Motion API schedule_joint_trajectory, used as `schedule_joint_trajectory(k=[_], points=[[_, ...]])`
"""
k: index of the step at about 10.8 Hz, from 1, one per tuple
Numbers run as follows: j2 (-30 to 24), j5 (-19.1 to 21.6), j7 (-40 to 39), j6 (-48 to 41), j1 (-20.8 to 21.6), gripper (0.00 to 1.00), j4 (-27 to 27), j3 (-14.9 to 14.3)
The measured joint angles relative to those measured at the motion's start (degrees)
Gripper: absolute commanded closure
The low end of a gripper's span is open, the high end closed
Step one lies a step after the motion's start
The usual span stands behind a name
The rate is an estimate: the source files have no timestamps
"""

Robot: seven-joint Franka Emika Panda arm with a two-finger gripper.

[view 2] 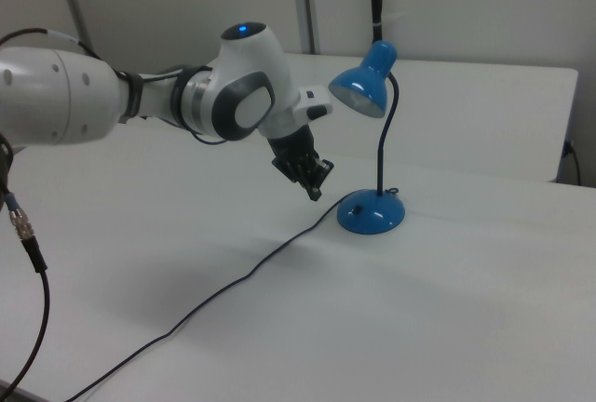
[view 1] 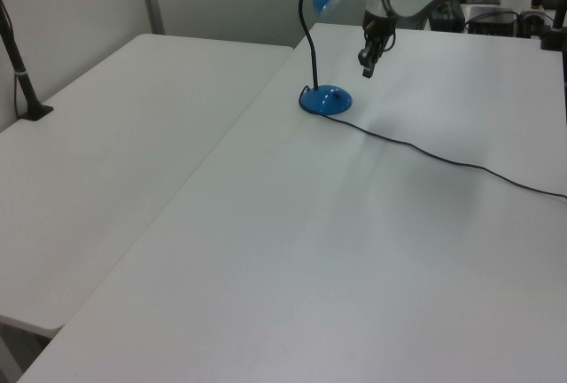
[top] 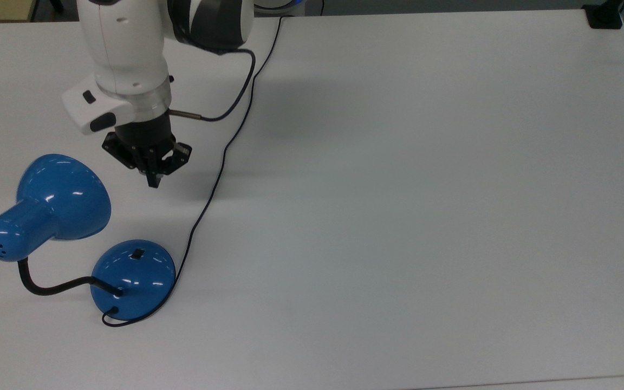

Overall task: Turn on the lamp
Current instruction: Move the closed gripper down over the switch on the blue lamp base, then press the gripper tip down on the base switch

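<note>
Hovering my gripper (top: 153, 183), fingers pinched together, above counter (top: 398, 216) near lamp (top: 133, 271); top view shows the switch (top: 138, 253), right view the shade's (view 2: 361, 91) unlit mouth.

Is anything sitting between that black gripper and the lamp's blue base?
No. In the top view, only bare table separates the gripper from the base.

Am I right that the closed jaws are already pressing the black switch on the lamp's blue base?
Not yet. In the top view the gripper hangs apart from the lamp, short of the black switch on its base; the right view shows it above the table. The jaws do look closed.
</note>
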Motion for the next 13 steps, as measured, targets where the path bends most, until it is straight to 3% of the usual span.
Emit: schedule_joint_trajectory(k=[8,13], points=[[10.1,0.1,7.3,24.6,0.0,1.0,0.0,0.0],[13.7,1.6,9.2,31.8,-0.1,1.0,0.1,0.0]])
